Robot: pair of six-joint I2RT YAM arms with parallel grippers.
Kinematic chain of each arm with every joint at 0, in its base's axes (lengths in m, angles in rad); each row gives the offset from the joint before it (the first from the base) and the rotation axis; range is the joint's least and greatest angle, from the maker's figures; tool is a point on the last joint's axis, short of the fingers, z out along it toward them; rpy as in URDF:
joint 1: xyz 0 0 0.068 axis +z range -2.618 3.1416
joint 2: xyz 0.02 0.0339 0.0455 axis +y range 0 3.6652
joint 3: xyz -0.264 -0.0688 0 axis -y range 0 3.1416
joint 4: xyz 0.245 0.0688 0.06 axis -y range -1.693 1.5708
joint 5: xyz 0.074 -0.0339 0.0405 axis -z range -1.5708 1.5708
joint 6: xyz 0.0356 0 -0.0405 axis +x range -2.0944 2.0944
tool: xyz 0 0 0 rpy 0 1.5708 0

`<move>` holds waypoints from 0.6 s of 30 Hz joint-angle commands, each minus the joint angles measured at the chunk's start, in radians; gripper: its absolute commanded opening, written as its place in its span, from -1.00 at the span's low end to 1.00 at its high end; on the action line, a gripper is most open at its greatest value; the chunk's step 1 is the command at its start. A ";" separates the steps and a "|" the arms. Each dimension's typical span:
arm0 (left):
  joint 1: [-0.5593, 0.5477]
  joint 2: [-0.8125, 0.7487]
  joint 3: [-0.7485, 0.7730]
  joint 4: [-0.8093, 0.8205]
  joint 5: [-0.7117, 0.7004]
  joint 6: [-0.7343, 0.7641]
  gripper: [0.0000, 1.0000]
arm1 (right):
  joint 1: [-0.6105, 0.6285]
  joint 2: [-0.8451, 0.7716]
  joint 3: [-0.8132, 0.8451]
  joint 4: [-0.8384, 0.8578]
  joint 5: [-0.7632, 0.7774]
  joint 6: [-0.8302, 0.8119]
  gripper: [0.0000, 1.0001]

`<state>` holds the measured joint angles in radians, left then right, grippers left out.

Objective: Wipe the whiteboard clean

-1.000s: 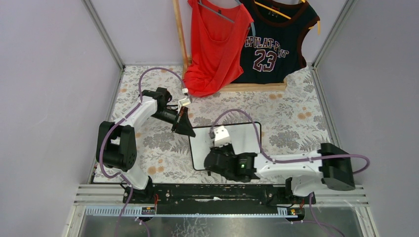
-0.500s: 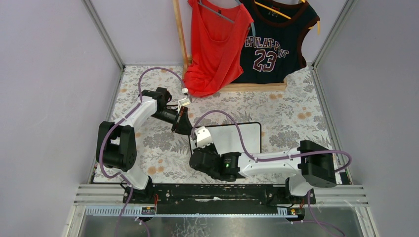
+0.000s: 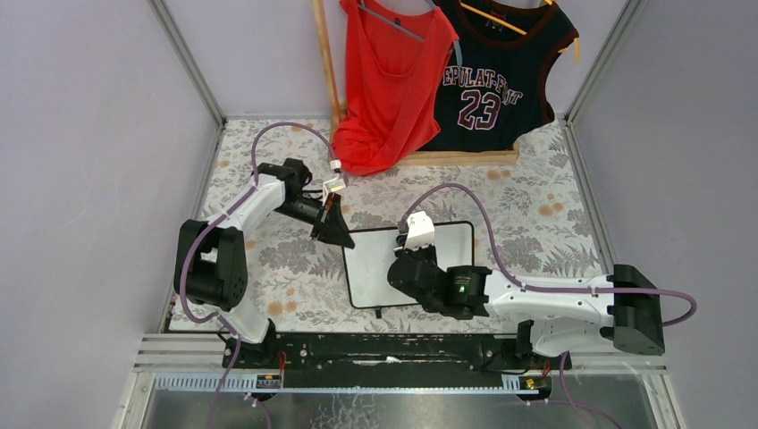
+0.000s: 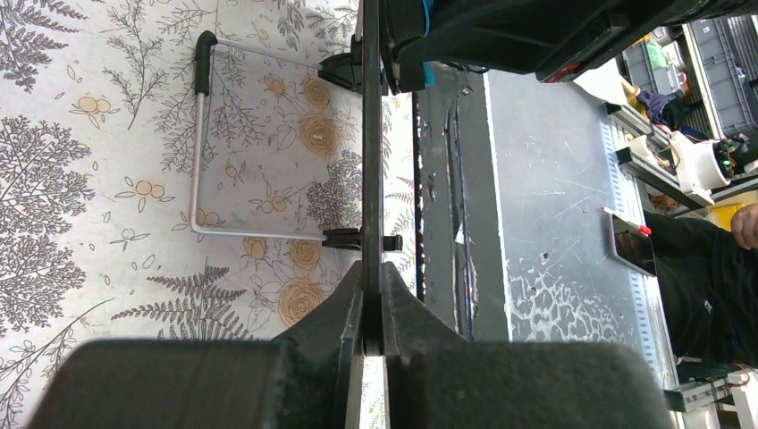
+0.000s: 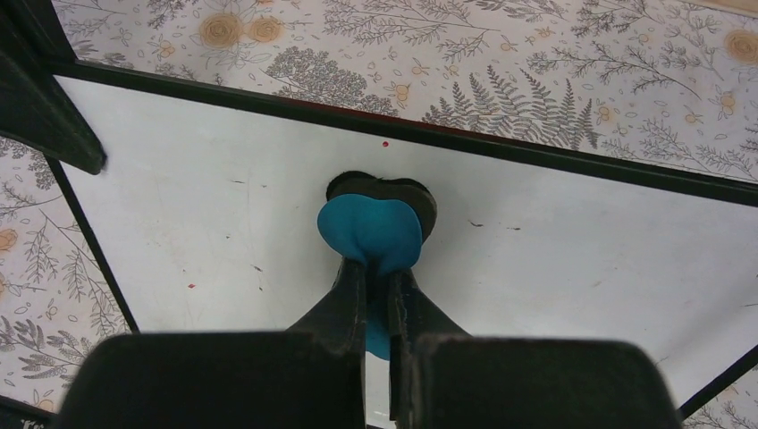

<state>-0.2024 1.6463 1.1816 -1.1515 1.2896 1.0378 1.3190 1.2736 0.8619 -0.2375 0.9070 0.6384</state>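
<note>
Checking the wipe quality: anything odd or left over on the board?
The whiteboard is nearly clean; tiny red specks and faint dark streaks show around the blue eraser. Nothing looks damaged.

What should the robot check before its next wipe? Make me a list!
1. Left gripper clamped on the whiteboard edge: ok.
2. Right gripper shut on the blue eraser: ok.
3. Eraser resting on the whiteboard: ok, as far as the right wrist view shows.
4. Whiteboard all clean: not ok, a small red dot and a few tiny flecks show.
5. Eraser pressing hard enough: cannot tell.
</note>
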 commanded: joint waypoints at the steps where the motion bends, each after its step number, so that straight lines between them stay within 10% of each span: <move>1: -0.020 -0.007 -0.006 -0.008 -0.059 0.049 -1.00 | -0.003 0.025 -0.005 0.018 0.009 0.008 -1.00; 18: -0.020 -0.005 -0.003 -0.002 -0.060 0.041 -1.00 | 0.181 0.319 0.142 0.161 -0.084 0.027 -1.00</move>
<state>-0.2024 1.6463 1.1816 -1.1515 1.2892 1.0340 1.4693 1.5658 0.9504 -0.1177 0.8425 0.6365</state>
